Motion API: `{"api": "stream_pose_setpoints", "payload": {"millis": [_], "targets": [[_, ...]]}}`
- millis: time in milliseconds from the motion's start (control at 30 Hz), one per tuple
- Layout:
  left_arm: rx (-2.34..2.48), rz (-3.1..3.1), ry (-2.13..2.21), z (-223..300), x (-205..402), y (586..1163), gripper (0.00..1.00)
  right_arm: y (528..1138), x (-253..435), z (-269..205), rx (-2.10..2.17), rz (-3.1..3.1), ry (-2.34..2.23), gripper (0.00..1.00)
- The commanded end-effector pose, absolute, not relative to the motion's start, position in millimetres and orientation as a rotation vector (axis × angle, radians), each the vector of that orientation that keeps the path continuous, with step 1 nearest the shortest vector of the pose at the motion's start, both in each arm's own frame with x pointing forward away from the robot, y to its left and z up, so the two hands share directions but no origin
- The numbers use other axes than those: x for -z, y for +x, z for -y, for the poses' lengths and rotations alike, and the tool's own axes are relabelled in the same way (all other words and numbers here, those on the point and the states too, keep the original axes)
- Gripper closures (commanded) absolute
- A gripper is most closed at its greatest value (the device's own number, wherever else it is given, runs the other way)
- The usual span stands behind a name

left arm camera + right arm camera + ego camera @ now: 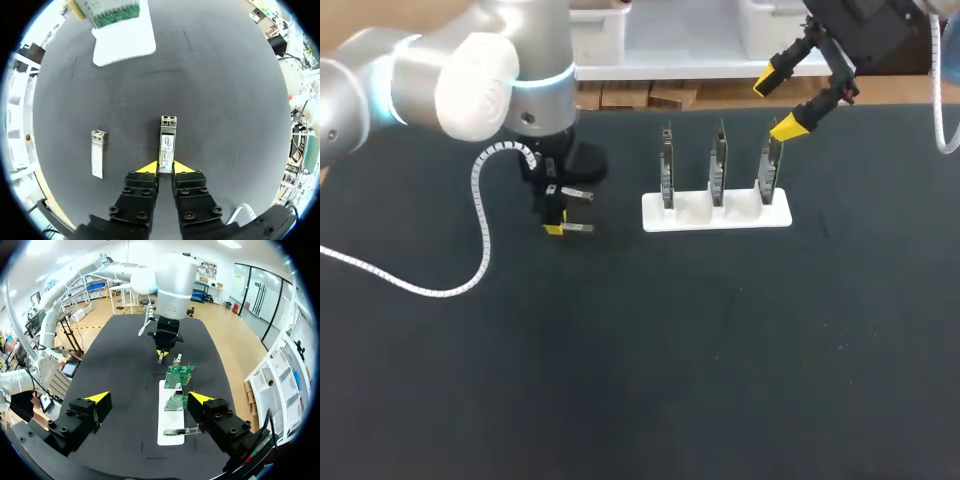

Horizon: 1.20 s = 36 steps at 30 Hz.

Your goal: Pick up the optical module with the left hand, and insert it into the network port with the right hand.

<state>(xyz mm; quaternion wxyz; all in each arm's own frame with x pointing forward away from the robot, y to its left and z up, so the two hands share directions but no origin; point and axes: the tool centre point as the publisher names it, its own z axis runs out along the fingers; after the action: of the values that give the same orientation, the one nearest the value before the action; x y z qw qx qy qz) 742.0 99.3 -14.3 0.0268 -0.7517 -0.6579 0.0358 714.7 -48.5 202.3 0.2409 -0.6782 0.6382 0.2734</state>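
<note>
**Inspector A:** Left end effector (165, 167), status?

**Inspector B:** Clenched. Both yellow-tipped fingers press the near end of the optical module (167, 137) from opposite sides. The rest of the module sticks out ahead of the fingers, low over the black counter (720, 350). Whether it rests on the surface, I cannot tell.

**Inspector A:** Position in the head view?

**Inspector B:** Left of centre in the frame, well apart from the white holder (715, 212).

**Inspector A:** Anything else near it?

**Inspector B:** A second module (98, 152) lies flat on the counter beside the left end effector. It is parallel to the held one and apart from it.

**Inspector A:** The holder?

**Inspector B:** It is centre right in the head view, with three circuit boards (719, 160) standing upright in it in a row. No port can be made out on them at this range.

**Inspector A:** Right end effector (778, 103)?

**Inspector B:** Released, with the fingers spread wide and nothing between them. It is in the upper right of the head view, above the right end of the holder. One yellow tip sits near the top edge of the rightmost board. Contact cannot be confirmed.
</note>
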Motion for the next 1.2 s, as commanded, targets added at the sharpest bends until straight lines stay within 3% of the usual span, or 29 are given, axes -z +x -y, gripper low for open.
{"api": "stream_pose_setpoints", "payload": {"millis": [33,500,1200], "targets": [[-0.178,2.113,-2.362,-104.7,-5.0,736.0,1.0,714.0,-201.8,48.9,-0.747,-1.743,-1.854,0.0],[-0.818,2.484,-2.474,-89.1,-86.5,739.9,1.0,714.0,-201.8,48.9,-0.747,-1.743,-1.854,0.0],[-1.276,2.251,-2.859,-37.7,-172.1,723.9,1.0,714.0,-201.8,48.9,-0.747,-1.743,-1.854,0.0]]}}
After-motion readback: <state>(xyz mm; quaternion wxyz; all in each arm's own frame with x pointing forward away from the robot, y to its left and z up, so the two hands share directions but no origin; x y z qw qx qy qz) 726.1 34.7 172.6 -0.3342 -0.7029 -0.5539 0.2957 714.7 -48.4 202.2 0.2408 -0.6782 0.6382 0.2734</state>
